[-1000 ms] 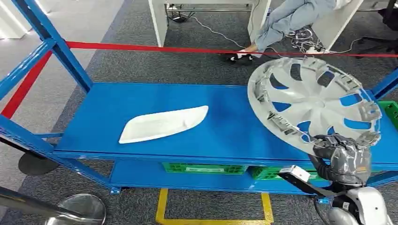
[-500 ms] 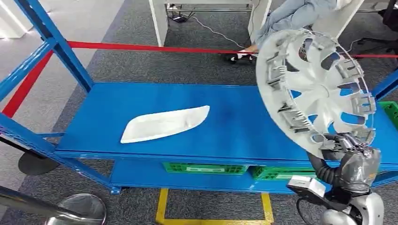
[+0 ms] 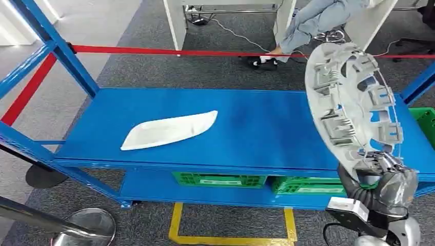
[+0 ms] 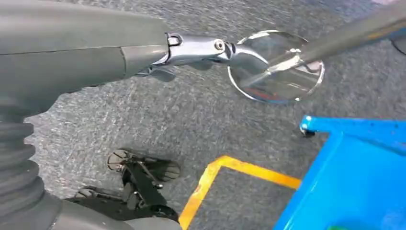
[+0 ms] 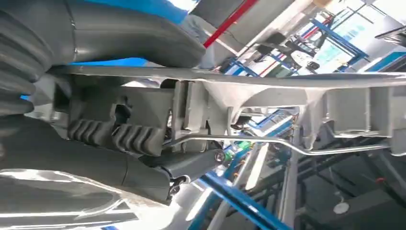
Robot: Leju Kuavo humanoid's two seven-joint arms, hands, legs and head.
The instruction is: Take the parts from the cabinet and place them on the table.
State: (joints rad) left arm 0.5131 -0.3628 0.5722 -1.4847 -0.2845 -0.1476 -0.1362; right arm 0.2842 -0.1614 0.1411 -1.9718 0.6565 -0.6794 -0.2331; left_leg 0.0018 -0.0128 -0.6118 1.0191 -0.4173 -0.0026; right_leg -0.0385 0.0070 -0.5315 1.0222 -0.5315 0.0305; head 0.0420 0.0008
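At the right end of a blue shelf (image 3: 246,128), a silver wheel cover (image 3: 354,102) is held up on edge, clear of the shelf surface, its ribbed inner face and retaining clips turned toward the camera. Its lower rim is gripped by the right hand (image 3: 382,171), which comes in from the bottom right corner of the head view. From the right wrist view, the rim is seen clamped between a thick grey thumb and dark ribbed fingers (image 5: 124,136), with the thin wire ring (image 5: 268,141) of the cover running just beside them.

On the left part of the same shelf, 1 white elongated part (image 3: 169,130) is seen lying flat, well apart from the wheel cover. Green crates (image 3: 220,179) are seen on the level below. Beyond a red barrier tape (image 3: 169,50), a seated person's legs are visible.

From the left wrist view, the left hand (image 4: 201,48) is seen hanging over grey carpet near a chrome stanchion base (image 4: 275,67); nothing is held, but whether its fingers are spread or curled cannot be told.

Some risk can be judged: the cover is wide and held only at 1 edge, so it could swing or slip from the fingers, or be knocked against the blue frame post (image 3: 418,84) as it is carried away.
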